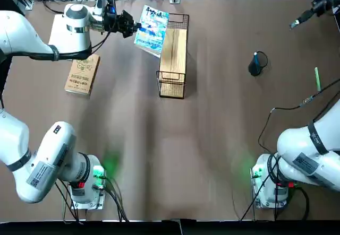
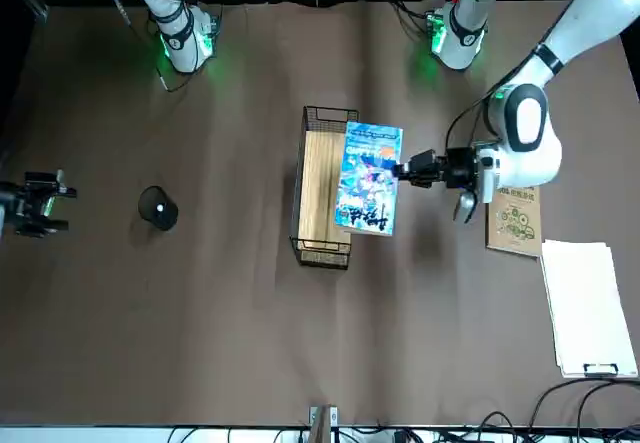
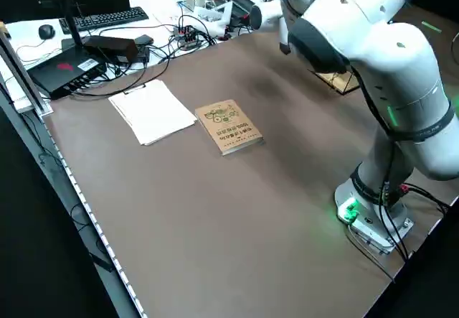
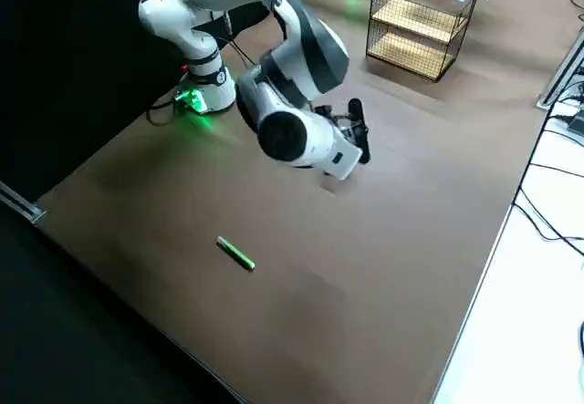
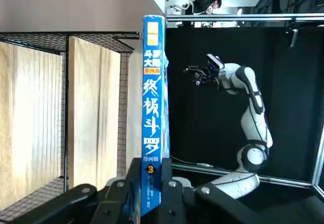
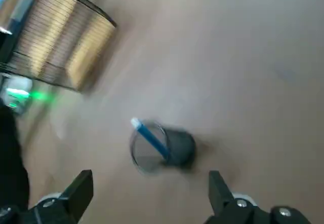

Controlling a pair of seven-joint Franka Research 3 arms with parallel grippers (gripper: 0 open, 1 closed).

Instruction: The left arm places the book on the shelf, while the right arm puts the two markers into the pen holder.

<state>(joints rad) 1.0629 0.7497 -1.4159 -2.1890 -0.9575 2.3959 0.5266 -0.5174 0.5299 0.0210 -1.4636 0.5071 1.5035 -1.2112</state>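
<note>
My left gripper [image 1: 132, 26] is shut on the spine edge of the light-blue book [image 1: 152, 29]. It holds the book tilted, partly over the far end of the shelf [image 1: 173, 55] and its pale board. The left wrist view shows the book [image 5: 154, 107] edge-on between the fingers [image 5: 117, 189]. The black pen holder [image 1: 256, 64] stands right of centre with the blue marker [image 6: 152, 138] sticking out of it. On the table nearer the right edge lies the green marker [image 1: 317, 79]. My right gripper [image 6: 149, 179] hangs open and empty, high above the pen holder [image 6: 172, 148].
A tan-brown book [image 1: 83, 74] lies flat to the left of the shelf. A white paper sheet [image 2: 585, 308] sits beyond it at the far left edge. Cables and electronics crowd the far edge behind the table.
</note>
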